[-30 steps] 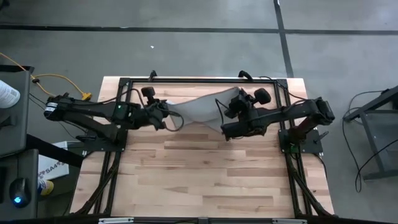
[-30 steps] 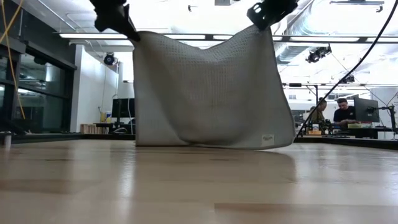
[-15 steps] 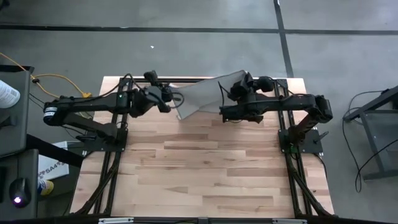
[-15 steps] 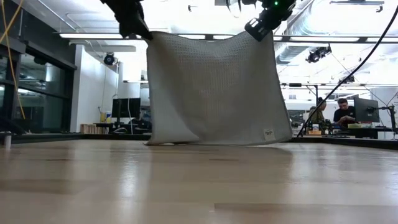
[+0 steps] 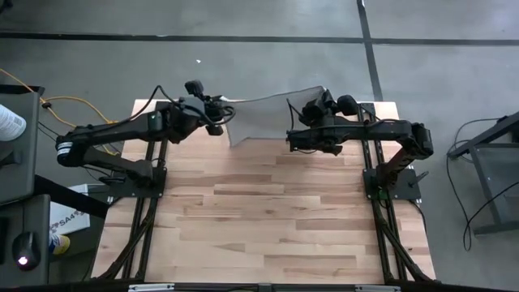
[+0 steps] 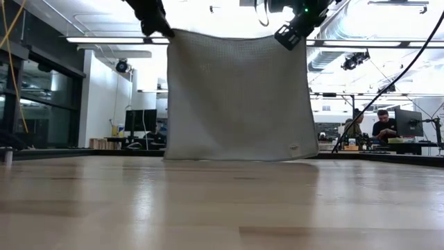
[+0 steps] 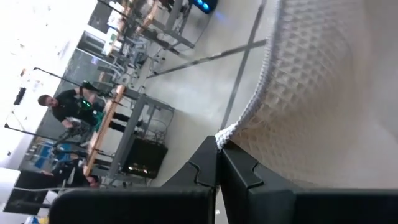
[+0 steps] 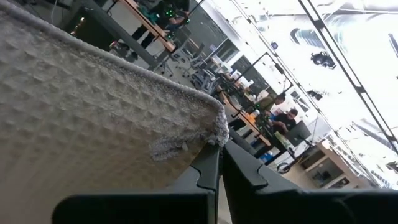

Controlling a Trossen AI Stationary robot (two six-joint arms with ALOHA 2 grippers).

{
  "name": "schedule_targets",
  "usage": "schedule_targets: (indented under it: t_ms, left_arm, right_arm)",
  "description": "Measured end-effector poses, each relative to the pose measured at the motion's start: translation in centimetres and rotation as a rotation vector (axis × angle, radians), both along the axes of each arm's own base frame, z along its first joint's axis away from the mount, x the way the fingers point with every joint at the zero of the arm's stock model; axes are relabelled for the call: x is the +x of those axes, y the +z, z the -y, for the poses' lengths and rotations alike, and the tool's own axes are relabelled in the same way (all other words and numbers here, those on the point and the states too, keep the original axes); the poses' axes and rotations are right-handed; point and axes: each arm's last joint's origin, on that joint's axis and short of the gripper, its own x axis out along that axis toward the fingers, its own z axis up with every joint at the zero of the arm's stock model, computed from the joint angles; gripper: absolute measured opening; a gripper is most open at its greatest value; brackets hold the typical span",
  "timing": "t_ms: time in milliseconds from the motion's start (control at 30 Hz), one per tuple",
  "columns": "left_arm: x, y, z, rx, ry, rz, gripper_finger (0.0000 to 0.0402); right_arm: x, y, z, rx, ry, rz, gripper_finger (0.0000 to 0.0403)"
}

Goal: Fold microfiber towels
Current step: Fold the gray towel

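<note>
I hold the towel [image 6: 236,94] by its top corners, left pincer [image 6: 158,26] and right pincer [image 6: 288,35] clamped, hem seemingly brushing the worktop [image 6: 222,201] below. No fold yet.

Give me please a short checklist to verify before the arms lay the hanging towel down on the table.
1. Left gripper shut on a top corner of the towel: ok.
2. Right gripper shut on the other top corner: ok.
3. Top edge stretched level between the two grippers, low view: ok.
4. Towel hanging flat without twist: ok, only a slight curl at the lower corner by the label.
5. Bottom edge at the table: cannot tell whether it touches.
6. Wood in front of the towel free for laying: ok.
</note>
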Motion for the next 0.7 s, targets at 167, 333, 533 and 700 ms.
schedule_targets:
  t_ms: [167, 333, 533, 700]
  left_arm:
    - [-0.2, 1.2, 0.1, 0.003, -0.019, 0.024, 0.0001]
    - [-0.1, 1.2, 0.1, 0.001, -0.026, 0.023, 0.0001]
    - [-0.1, 1.3, 0.1, 0.015, -0.031, 0.011, 0.0001]
    - [-0.1, 1.3, 0.1, 0.019, -0.032, 0.010, 0.0001]
  right_arm:
    - [0.1, 0.4, -1.3, -0.004, 0.047, 0.035, 0.0004]
    - [-0.3, 1.3, -3.1, -0.005, 0.111, 0.083, 0.0004]
    - [-1.3, 2.9, -4.0, -0.006, 0.144, 0.124, 0.0004]
    - [-1.3, 3.6, -3.7, 0.004, 0.135, 0.124, 0.0004]
